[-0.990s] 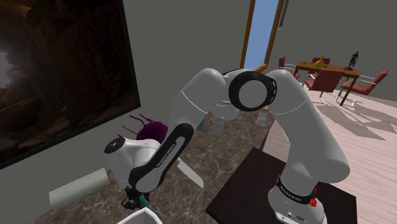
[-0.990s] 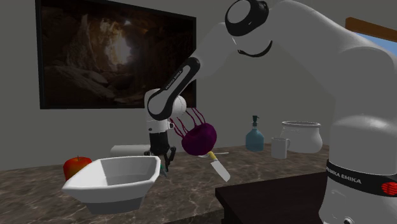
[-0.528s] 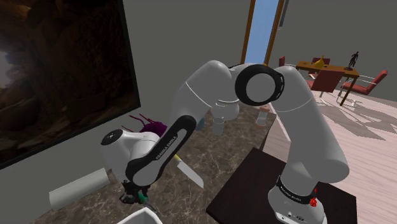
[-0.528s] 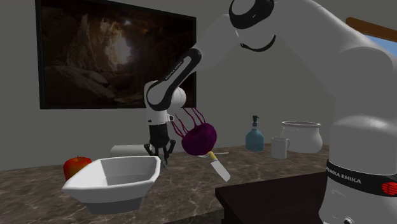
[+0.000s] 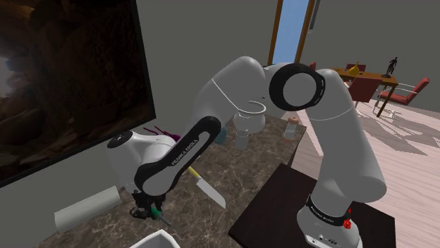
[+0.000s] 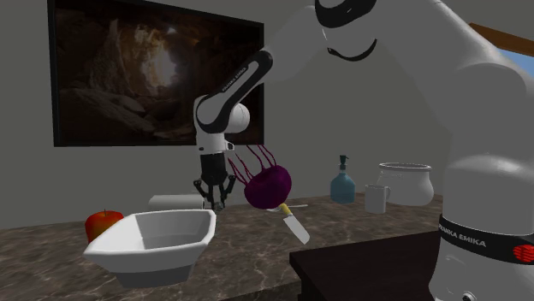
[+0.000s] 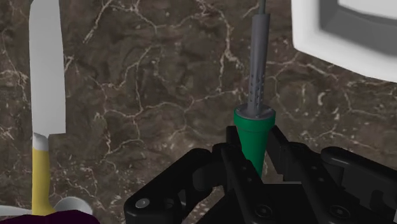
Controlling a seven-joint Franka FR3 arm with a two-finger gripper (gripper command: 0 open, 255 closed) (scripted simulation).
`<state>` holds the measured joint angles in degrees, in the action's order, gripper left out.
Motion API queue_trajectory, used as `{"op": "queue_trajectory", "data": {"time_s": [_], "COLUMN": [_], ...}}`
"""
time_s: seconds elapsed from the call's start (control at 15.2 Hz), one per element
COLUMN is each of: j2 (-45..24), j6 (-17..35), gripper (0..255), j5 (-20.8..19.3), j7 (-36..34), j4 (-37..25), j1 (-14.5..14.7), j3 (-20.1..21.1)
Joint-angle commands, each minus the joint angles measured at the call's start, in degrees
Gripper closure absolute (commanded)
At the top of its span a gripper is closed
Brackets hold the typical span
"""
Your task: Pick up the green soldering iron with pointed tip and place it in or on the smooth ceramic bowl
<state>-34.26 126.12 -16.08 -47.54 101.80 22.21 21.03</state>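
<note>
the gripper (image 7: 254, 149) is pinching the green handle of the iron (image 7: 254, 127) between its two black fingers. the grey shaft is pointing away from the hand, over the dark marble counter (image 7: 159, 114). in the shoulder view the gripper (image 5: 144, 210) is hanging low at the end of the bent arm, and the iron (image 5: 155, 211) is sticking out of it with its tip slanting down toward the counter. whether the tip is touching the stone cannot be told.

the white bowl (image 6: 171, 248) is sitting on the counter in the second exterior view, and the gripper (image 6: 211, 195) is hovering just behind its far corner. in the wrist view a corner of the bowl (image 7: 308, 32) is lying just beside the far end of the shaft.

a knife (image 7: 46, 83) with a yellow handle is lying flat on the counter, well apart from the iron. in the second exterior view a red apple (image 6: 101, 224) is resting behind the bowl's left end. a purple bulb (image 6: 267, 185) is standing near the knife (image 6: 295, 227). further along that view's right, a blue bottle (image 6: 342, 184), a mug (image 6: 375, 198) and a pale pot (image 6: 406, 184) are lining the wall.
</note>
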Motion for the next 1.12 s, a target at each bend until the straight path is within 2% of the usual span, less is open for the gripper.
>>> {"op": "queue_trajectory", "data": {"time_s": [0.0, 1.06], "j2": [1.16, 8.20], "j6": [-0.98, -10.02], "gripper": [255, 255], "j5": [0.46, 3.74], "j7": [0.30, 2.38], "j4": [0.14, -2.31], "j1": [-0.29, -1.56], "j3": [0.32, 2.28]}}
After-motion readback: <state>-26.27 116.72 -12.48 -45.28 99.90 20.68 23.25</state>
